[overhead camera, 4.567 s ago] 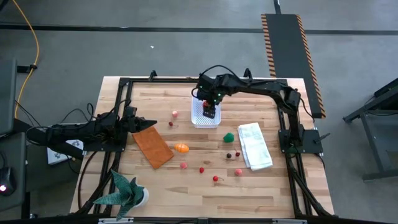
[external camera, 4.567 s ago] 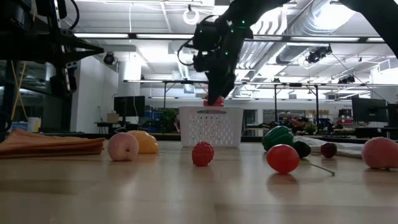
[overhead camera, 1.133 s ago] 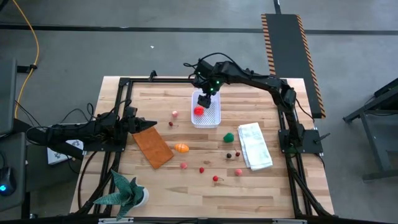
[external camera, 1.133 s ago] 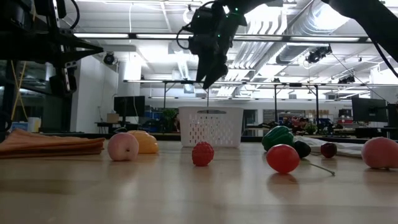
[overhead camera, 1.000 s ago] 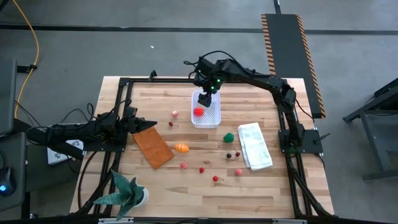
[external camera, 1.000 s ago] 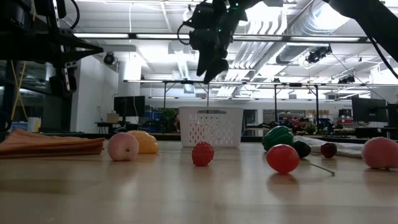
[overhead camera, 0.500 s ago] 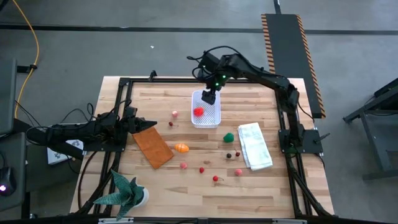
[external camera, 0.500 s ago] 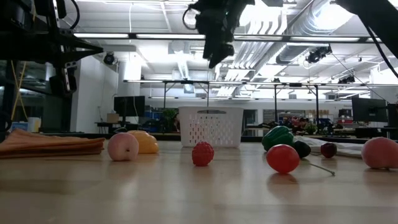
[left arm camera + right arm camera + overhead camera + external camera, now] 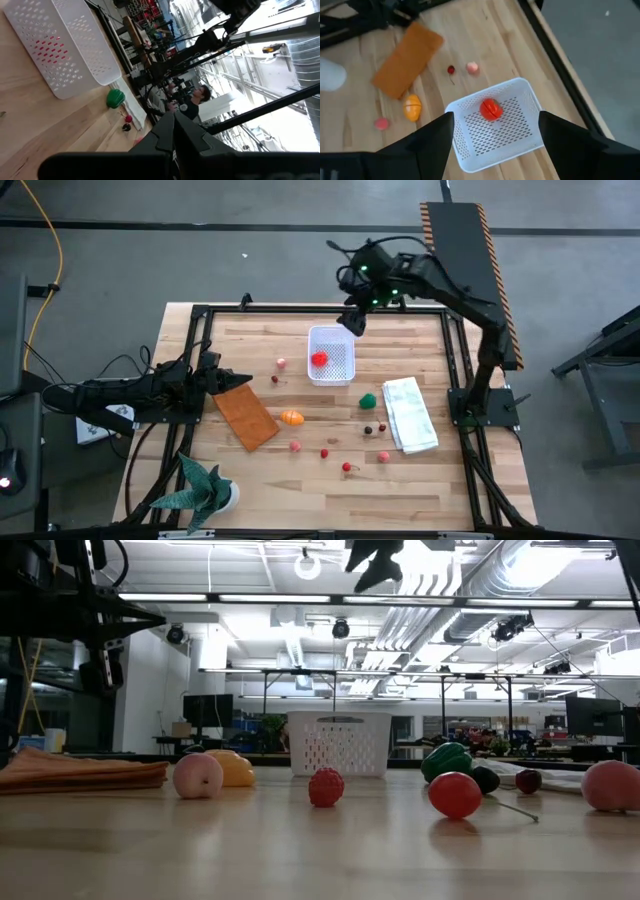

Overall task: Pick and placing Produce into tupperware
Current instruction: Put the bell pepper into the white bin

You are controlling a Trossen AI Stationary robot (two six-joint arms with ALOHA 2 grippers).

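Note:
The tupperware (image 9: 332,354) is a white perforated tub at the table's far middle. A red tomato-like ball (image 9: 319,359) lies inside it, also seen in the right wrist view (image 9: 490,108). My right gripper (image 9: 352,323) hangs open and empty, high above the tub's far right corner. More produce lies loose on the wood: an orange piece (image 9: 291,418), a green piece (image 9: 369,400), a pink berry (image 9: 282,363) and several small red, pink and dark berries (image 9: 325,452). My left gripper (image 9: 245,379) waits shut at the table's left side.
A folded white cloth (image 9: 409,413) lies right of the loose produce. An orange-brown flat rectangle (image 9: 246,416) lies at the left, just beyond my left gripper's tips. A green spiky plant (image 9: 205,490) stands at the near left corner. Black frame rails (image 9: 452,360) border the table.
My right gripper has risen from just over the tub and gone toward the table's far right, now open and empty. The tomato-like ball has gone from that gripper down into the tub.

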